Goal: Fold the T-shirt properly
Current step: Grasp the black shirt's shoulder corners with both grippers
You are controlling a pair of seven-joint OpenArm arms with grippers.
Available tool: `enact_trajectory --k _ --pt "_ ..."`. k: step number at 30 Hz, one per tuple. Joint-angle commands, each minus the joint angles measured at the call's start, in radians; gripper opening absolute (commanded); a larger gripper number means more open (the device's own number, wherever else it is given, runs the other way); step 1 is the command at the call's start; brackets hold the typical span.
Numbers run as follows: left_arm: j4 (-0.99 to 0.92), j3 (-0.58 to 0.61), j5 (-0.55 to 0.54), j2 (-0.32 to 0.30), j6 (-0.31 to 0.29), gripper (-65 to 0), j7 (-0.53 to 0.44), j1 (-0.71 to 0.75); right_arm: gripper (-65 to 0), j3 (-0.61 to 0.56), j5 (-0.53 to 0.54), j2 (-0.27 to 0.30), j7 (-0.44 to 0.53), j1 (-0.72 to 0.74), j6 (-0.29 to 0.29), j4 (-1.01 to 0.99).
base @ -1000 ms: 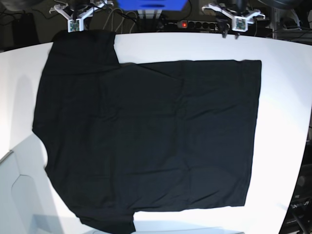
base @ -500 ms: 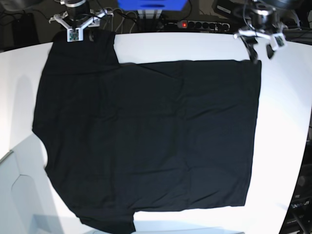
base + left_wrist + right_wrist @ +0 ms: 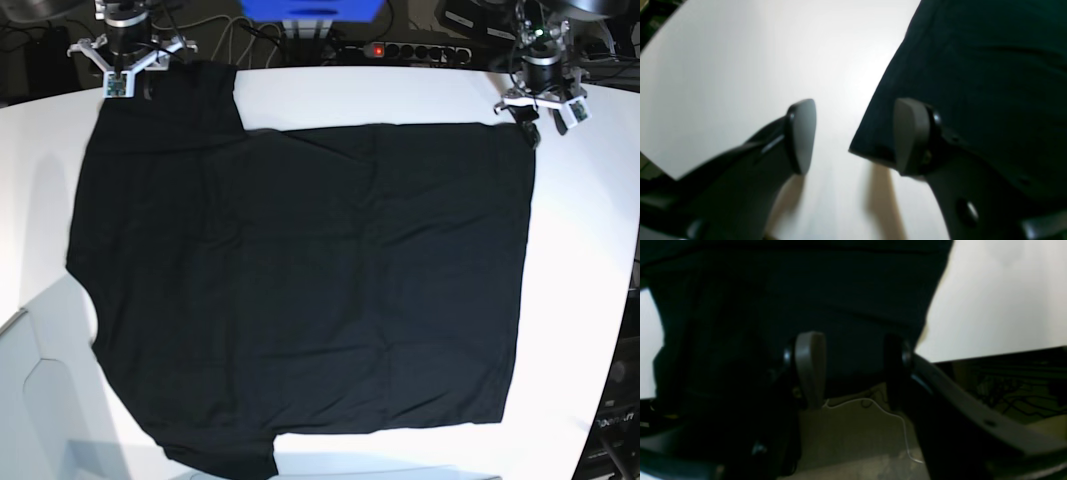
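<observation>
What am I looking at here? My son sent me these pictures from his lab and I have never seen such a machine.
This is a robot with two arms, meant to fold a T-shirt. One picture looks down from above: the black shirt lies spread flat on a white table, with the arms at its far edge. The other two pictures come from small cameras on the wrists, looking out between each gripper's two fingers. The left gripper stands open beside a corner of the shirt, one finger over the bare table, the other over the cloth. The right gripper is open too, at the shirt's edge by the table's rim. Neither holds anything.
</observation>
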Motion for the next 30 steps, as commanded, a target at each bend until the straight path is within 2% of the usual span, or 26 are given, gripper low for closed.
enact_trajectory --k 1,6,9,12,30 --pt "-0.002 -0.003 0.0 -0.011 -0.003 -29.2 -0.024 -0.002 -36.2 0.003 0.0 0.002 0.021 -0.01 0.004 0.016" --pt "-0.062 -0.001 0.0 -0.011 -0.015 -29.2 -0.024 -0.045 -36.2 0.001 0.0 -0.001 0.021 -0.01 0.004 0.016" --pt "-0.074 -0.001 0.0 -0.005 -0.121 -29.4 -0.023 -0.046 -36.2 0.001 0.0 -0.001 0.021 -0.01 0.004 0.016" --pt "-0.08 -0.001 0.002 0.0 -0.176 -29.7 -0.023 -0.043 -36.2 0.0 0.0 -0.003 0.021 -0.01 0.004 0.016" --pt "-0.108 -0.003 0.002 0.02 -0.184 -30.1 -0.023 0.003 -36.4 0.004 0.002 -0.005 0.022 -0.01 0.004 0.016"
